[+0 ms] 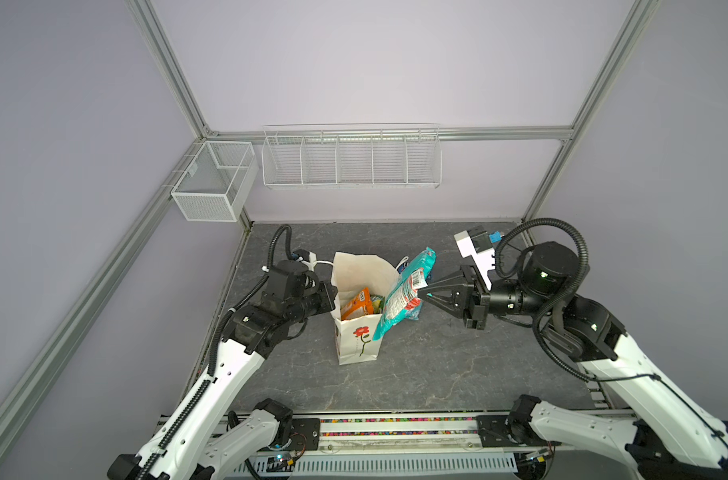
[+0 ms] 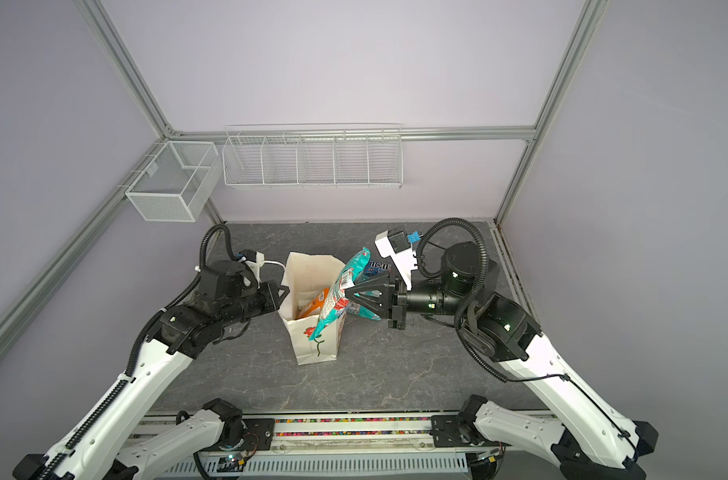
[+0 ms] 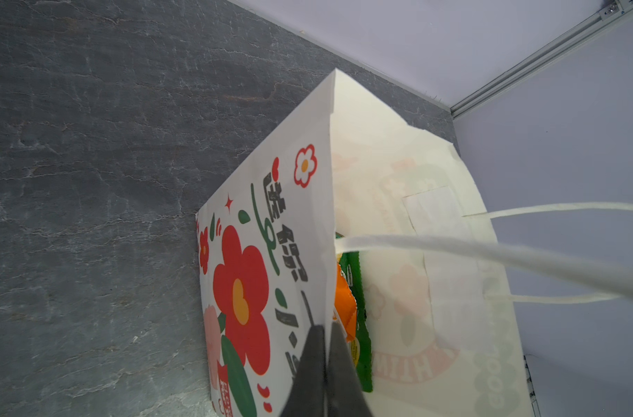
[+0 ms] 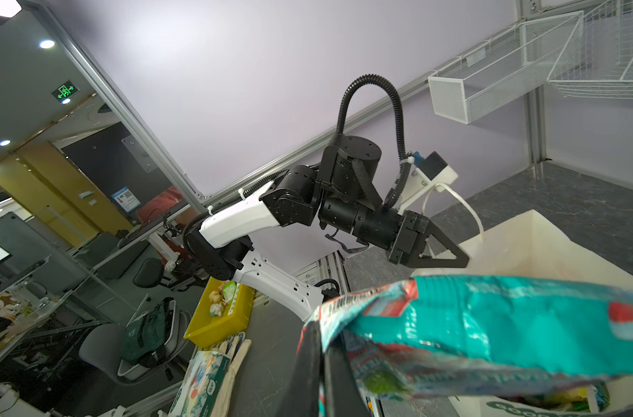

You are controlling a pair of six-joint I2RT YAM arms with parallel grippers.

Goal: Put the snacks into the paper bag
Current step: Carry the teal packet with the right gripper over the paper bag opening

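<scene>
Behind teal bag, blue M&M's pack

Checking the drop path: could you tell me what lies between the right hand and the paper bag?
Only the teal bag, gripped by the right hand, in both top views.

A: Inside the paper bag, only the tops of the orange bag and green bag are seen; the rest is masked by its walls.

B: And near the paper bag, the M&M's pack is half covered by the teal bag. At its rim, the cord handle is blurred.
</scene>
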